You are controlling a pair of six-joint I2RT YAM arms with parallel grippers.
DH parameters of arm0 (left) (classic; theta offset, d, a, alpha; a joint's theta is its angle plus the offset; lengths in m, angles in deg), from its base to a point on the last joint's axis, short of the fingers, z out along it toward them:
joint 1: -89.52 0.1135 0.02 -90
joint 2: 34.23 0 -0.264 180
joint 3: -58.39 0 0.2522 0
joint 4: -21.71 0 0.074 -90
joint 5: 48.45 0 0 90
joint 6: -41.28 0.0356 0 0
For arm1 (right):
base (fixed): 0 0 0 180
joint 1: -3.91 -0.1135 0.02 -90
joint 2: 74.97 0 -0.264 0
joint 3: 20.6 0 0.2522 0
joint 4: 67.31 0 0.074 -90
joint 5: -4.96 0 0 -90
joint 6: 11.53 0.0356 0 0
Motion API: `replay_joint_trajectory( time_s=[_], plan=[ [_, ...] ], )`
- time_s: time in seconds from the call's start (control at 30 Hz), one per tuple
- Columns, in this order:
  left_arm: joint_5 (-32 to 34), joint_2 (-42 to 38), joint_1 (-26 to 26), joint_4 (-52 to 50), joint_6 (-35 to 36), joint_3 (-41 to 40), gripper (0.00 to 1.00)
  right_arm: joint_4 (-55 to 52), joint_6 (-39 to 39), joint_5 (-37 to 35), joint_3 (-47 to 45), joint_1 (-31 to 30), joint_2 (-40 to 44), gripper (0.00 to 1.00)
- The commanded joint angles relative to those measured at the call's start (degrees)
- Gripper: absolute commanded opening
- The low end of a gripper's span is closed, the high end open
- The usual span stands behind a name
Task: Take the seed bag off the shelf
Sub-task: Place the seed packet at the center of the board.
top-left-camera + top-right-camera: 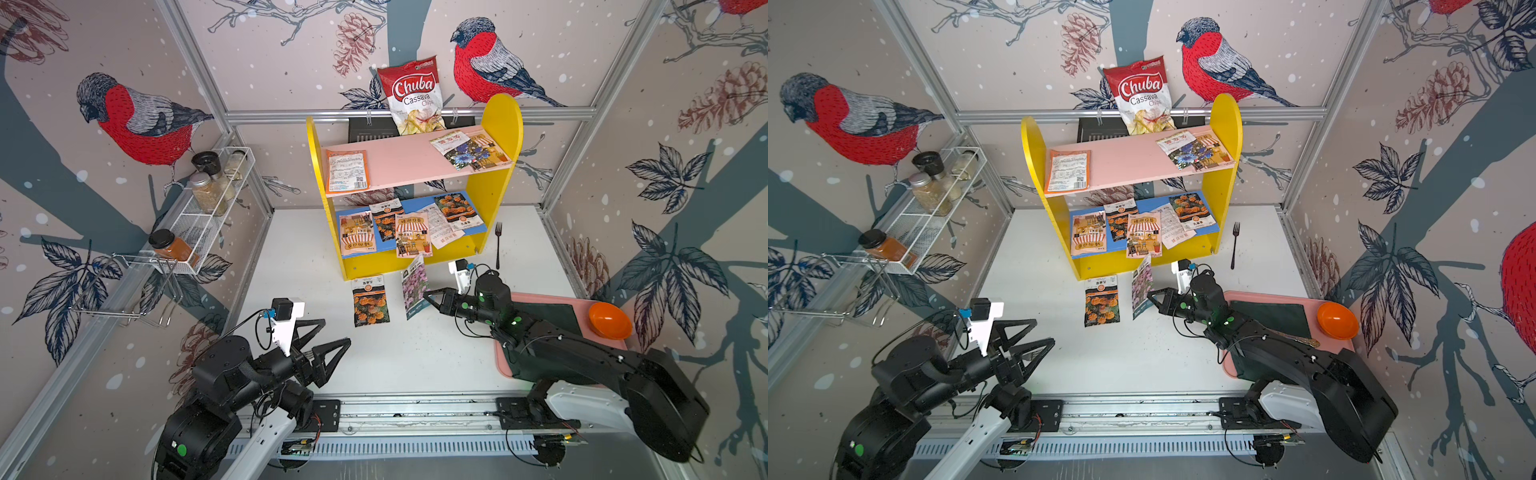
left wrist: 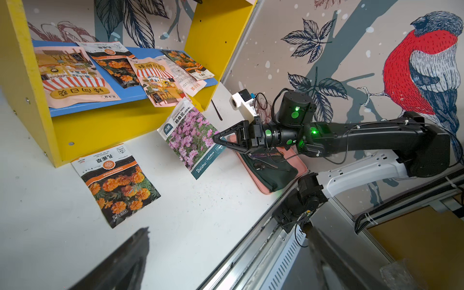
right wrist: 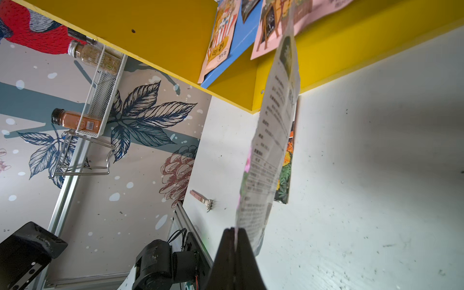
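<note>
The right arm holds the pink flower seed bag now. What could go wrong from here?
1. The right end effector pinches the pink flower seed bag only at one edge, so it may slip or twist.
2. The bag's top hangs close to the striped packet overhanging the blue board; a careless move could drag that packet off.

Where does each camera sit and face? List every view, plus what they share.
Top views: high at the front, looking down at the shelf; both arms show, left gripper open, right gripper shut on the pink-flower bag.
Left wrist: on the left arm, facing the shelf and right arm; its own blurred fingers show.
Right wrist: on the right arm, looking along its shut gripper and the bag towards the rack.
Shared: every view shows the bag and shelf.
</note>
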Motion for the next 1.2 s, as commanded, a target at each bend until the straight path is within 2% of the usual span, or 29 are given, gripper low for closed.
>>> replay_joint_trajectory(
  time_s=[0.0,0.33,0.63,0.73,0.87,1.17],
  plan=[
    [0.78,-0.58,0.06,-1.05,0.64,-0.05,0.98,7.95,0.80,1.03,-1.11,0.44,-3.65,0.00],
    [1.17,-0.90,0.06,-0.19,1.51,-1.01,0.98,12.33,-0.10,0.98,1.50,0.58,-15.74,0.00],
    [1.80,-1.54,0.06,0.53,1.15,-1.96,0.98,11.85,-0.52,-0.64,2.73,-0.38,-20.95,0.00],
    [1.92,-1.77,0.06,0.83,0.86,-2.26,0.98,10.93,-0.47,-3.37,3.13,-1.35,-22.48,0.00],
    [2.00,-1.98,0.06,1.41,0.62,-2.57,0.98,7.75,0.73,-10.55,4.41,-3.86,-23.85,0.00],
    [2.38,-2.67,0.06,0.73,0.54,-2.59,0.98,6.98,6.76,-23.79,3.03,-8.73,-24.75,0.00]
  ],
)
